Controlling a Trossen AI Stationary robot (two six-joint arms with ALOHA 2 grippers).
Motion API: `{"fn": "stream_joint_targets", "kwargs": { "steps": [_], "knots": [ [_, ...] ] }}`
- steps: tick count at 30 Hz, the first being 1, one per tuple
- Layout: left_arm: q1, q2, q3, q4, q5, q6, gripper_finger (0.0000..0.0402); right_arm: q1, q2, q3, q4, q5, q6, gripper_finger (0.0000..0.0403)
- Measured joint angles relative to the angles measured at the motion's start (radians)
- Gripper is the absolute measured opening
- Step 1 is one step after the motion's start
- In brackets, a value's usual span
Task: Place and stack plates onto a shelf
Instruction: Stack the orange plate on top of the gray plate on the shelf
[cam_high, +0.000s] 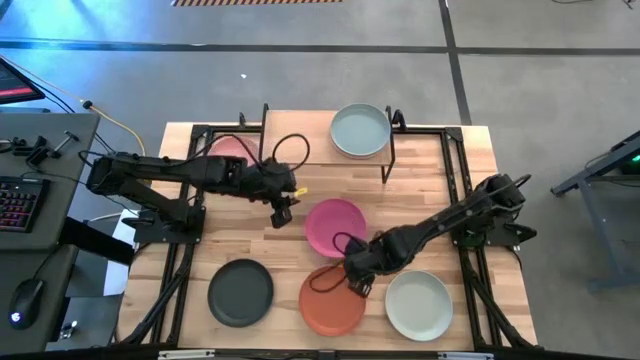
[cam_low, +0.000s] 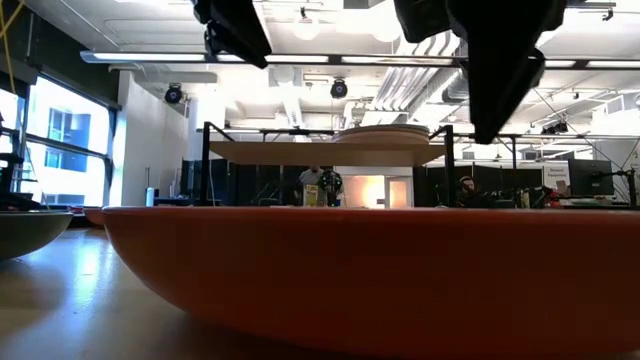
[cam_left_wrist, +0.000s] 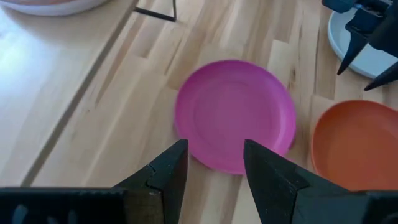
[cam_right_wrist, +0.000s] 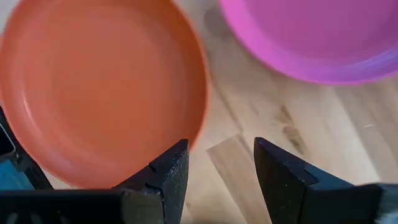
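Observation:
The wooden shelf (cam_high: 300, 128) on black legs stands at the table's far side, with a sage green plate (cam_high: 360, 130) resting on its top. A pink plate (cam_high: 228, 150) lies on the table to the left of the shelf. Also on the table are magenta (cam_high: 335, 227), charcoal (cam_high: 240, 292), terracotta (cam_high: 332, 300) and pale mint-white (cam_high: 418, 305) plates. My left gripper (cam_high: 283, 210) hangs open just left of the magenta plate (cam_left_wrist: 235, 112). My right gripper (cam_high: 355, 275) is open above the terracotta plate's far rim (cam_right_wrist: 186, 124), clear of it in the low view (cam_low: 500, 70).
The terracotta plate (cam_low: 370, 270) fills the foreground of the low view, with the shelf (cam_low: 330, 150) behind it. Bare wood lies between the magenta and terracotta plates (cam_right_wrist: 273, 118). The shelf's black legs (cam_high: 388, 165) stand far of the magenta plate. People sit in the room beyond.

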Motion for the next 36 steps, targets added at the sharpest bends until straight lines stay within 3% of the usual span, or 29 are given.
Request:
{"fn": "stream_joint_targets", "kwargs": {
  "steps": [9, 28, 32, 36],
  "knots": [
    [-0.055, 0.000, 0.000, -0.063, -0.072, -0.033, 0.0147, 0.052, 0.090, 0.000, 0.045, 0.031, 0.027, 0.0160],
    [-0.055, 0.000, 0.000, -0.079, -0.073, -0.051, 0.0147, 0.064, 0.198, 0.000, 0.088, 0.029, 0.108, 0.0159],
    [-0.055, 0.000, 0.000, -0.079, -0.073, -0.049, 0.0147, 0.064, 0.198, 0.000, 0.084, 0.026, 0.120, 0.0130],
    [-0.055, 0.000, 0.000, -0.079, -0.073, -0.049, 0.0147, 0.064, 0.197, 0.000, 0.083, -0.001, 0.120, 0.0069]
  ]
}}
